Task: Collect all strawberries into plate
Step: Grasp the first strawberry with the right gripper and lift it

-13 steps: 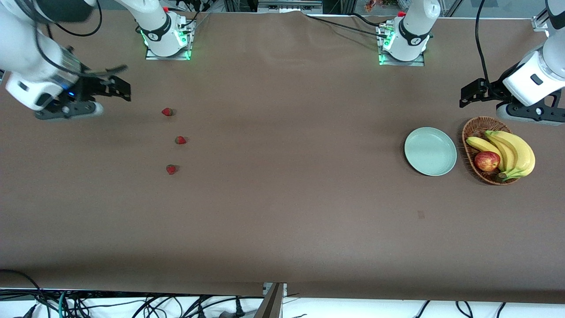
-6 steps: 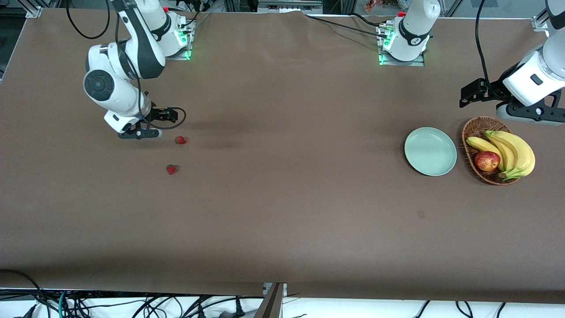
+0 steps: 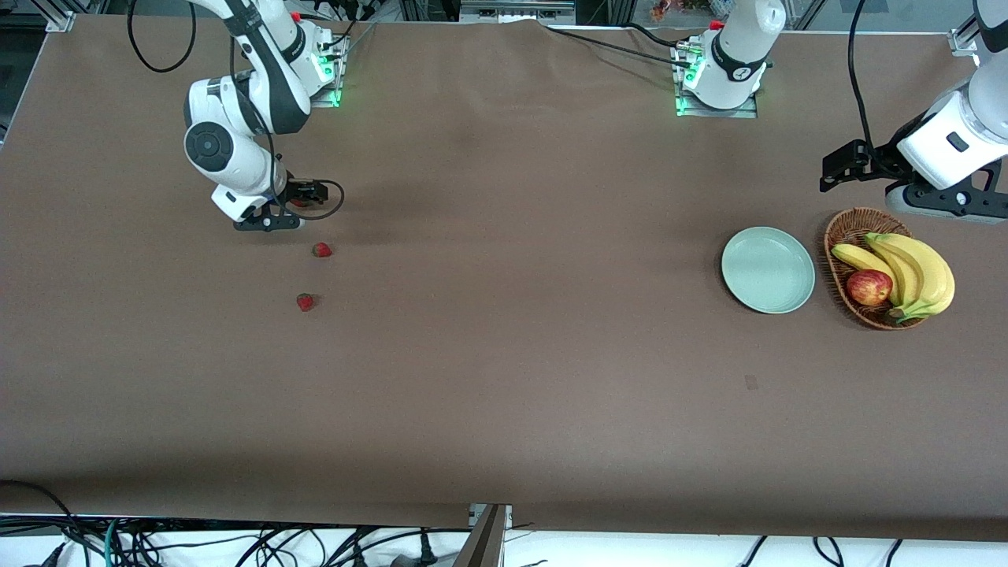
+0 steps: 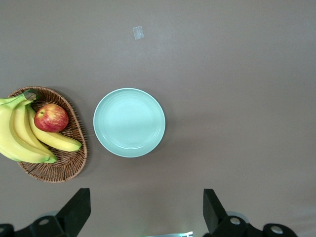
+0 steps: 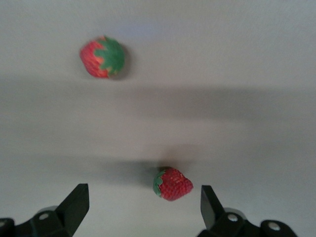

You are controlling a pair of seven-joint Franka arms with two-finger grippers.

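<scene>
**A:** Where are the strawberries, and which arm is closest?

**B:** Two strawberries lie in the open on the brown table (image 3: 504, 394) toward the right arm's end: the middle strawberry (image 3: 321, 250) and, nearer the front camera, the nearest strawberry (image 3: 305, 302). A third is partly visible under the right gripper in the front view. The right gripper (image 3: 295, 206) sits low over the table just beside the middle strawberry, on the side farther from the camera.

**A:** Are its fingers open?

**B:** Yes, the right wrist view shows its fingers (image 5: 74, 202) spread wide apart with nothing held. One strawberry (image 5: 172, 183) lies between them, closer to one finger than the other; another (image 5: 102, 57) lies farther out.

**A:** And the plate?

**B:** The plate (image 3: 768, 270) is bare, well apart from the berries, toward the left arm's end, just beside the basket (image 3: 844, 228) of bananas (image 3: 917, 272) and an apple (image 3: 869, 287).

**A:** The left arm?

**B:** It waits; the left gripper (image 3: 835, 169) hovers over the table beside the basket, fingers (image 4: 78, 207) apart, empty. The right arm is clearly the nearer one for the pick.
</scene>
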